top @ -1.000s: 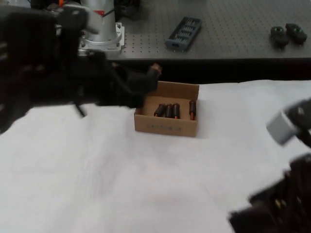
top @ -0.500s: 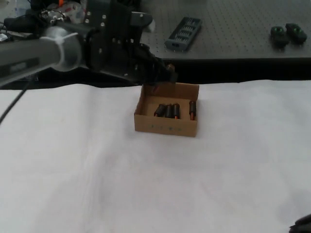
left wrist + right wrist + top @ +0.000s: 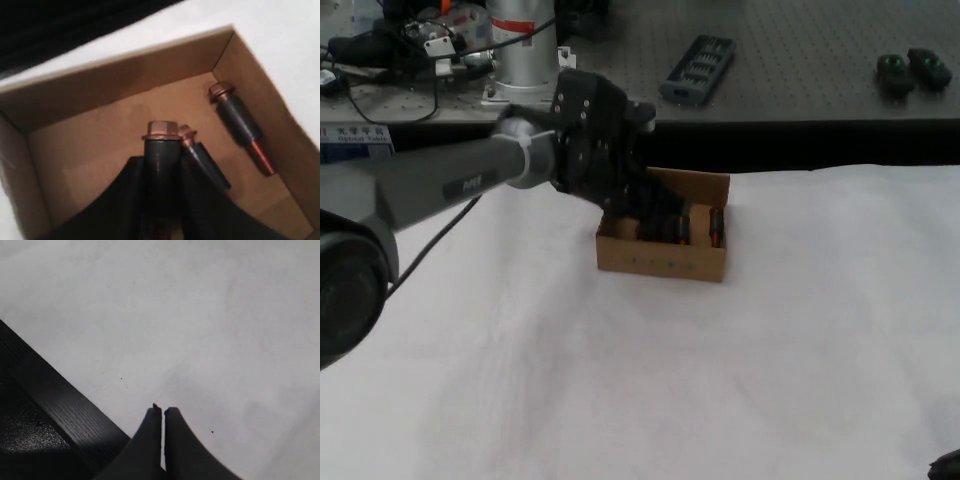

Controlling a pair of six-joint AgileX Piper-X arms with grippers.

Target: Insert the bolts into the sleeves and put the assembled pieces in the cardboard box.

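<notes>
The cardboard box (image 3: 665, 262) stands on the white cloth at the bench's middle back. My left gripper (image 3: 655, 212) is down inside it, shut on an assembled piece (image 3: 161, 150): a dark sleeve with a copper hex-headed bolt through it. In the left wrist view the gripper (image 3: 161, 164) holds that piece just above the box floor (image 3: 95, 165). Four more assembled pieces lie in the box, three beside the held one (image 3: 202, 157) and one by the side wall (image 3: 241, 122). My right gripper (image 3: 161, 411) is shut on nothing, over bare cloth near the bench's dark edge (image 3: 55, 405).
White cloth (image 3: 770, 340) covers the near bench. Behind it a dark perforated table carries a metal post (image 3: 525, 45), a black ridged block (image 3: 698, 66) and two small black parts (image 3: 912, 70). A corner of an arm (image 3: 947, 466) shows at the lower right.
My left arm swung from the left over the box and dropped its gripper into it with the piece. The right arm drew back off the lower right.
</notes>
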